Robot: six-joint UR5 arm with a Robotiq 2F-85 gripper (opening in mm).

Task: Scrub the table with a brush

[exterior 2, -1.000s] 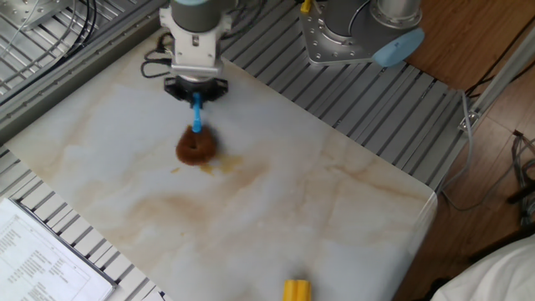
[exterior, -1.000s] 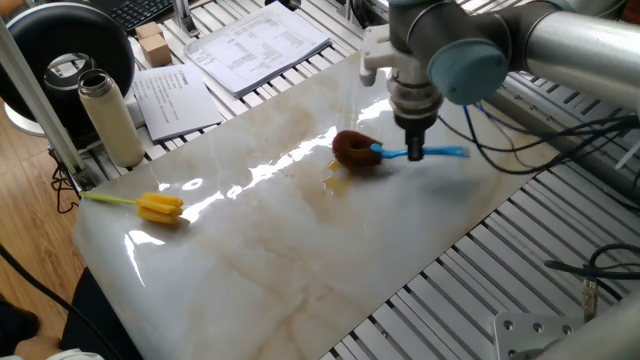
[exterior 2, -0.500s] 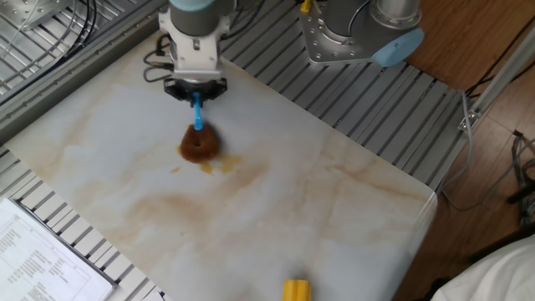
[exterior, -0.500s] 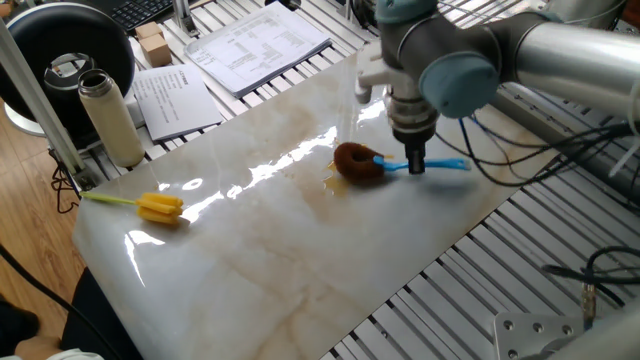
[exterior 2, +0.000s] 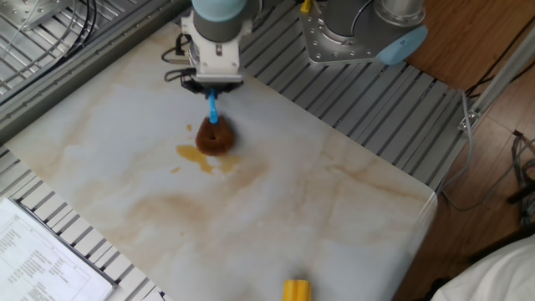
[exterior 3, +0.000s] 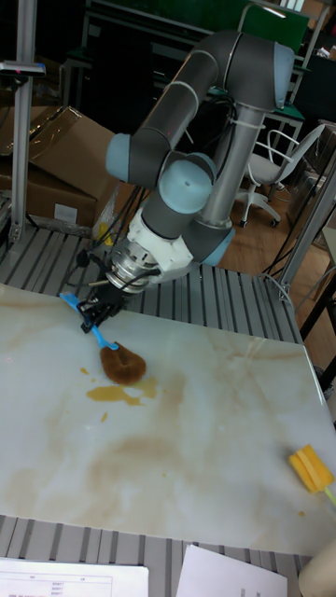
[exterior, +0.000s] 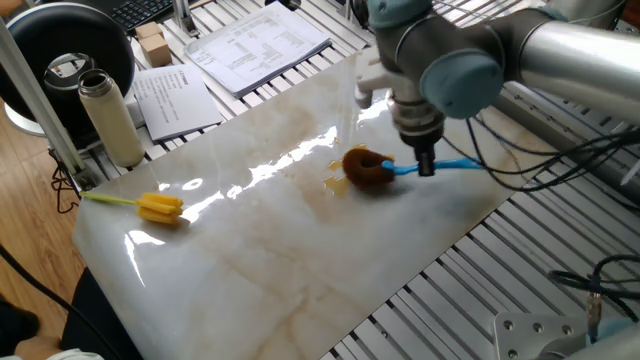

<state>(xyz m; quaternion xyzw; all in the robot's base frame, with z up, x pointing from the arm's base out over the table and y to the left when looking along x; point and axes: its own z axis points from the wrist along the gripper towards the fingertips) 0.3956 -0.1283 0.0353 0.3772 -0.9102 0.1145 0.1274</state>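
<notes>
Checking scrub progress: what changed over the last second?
The hand, shut on the brush, dragged its head off the amber stain toward the table's far-right side in the other fixed view, uncovering the stain. The yellow sponge brush and bottle stayed put.

The tabletop lay open around the brush, with only the yellow sponge brush near one far edge.

The arm was built of thick silver-grey tubes with rounded joints, each joint closed by a pale blue cap. Black cables ran along its wrist. A white collar sat above the small dark end effector with short black fingers.
</notes>
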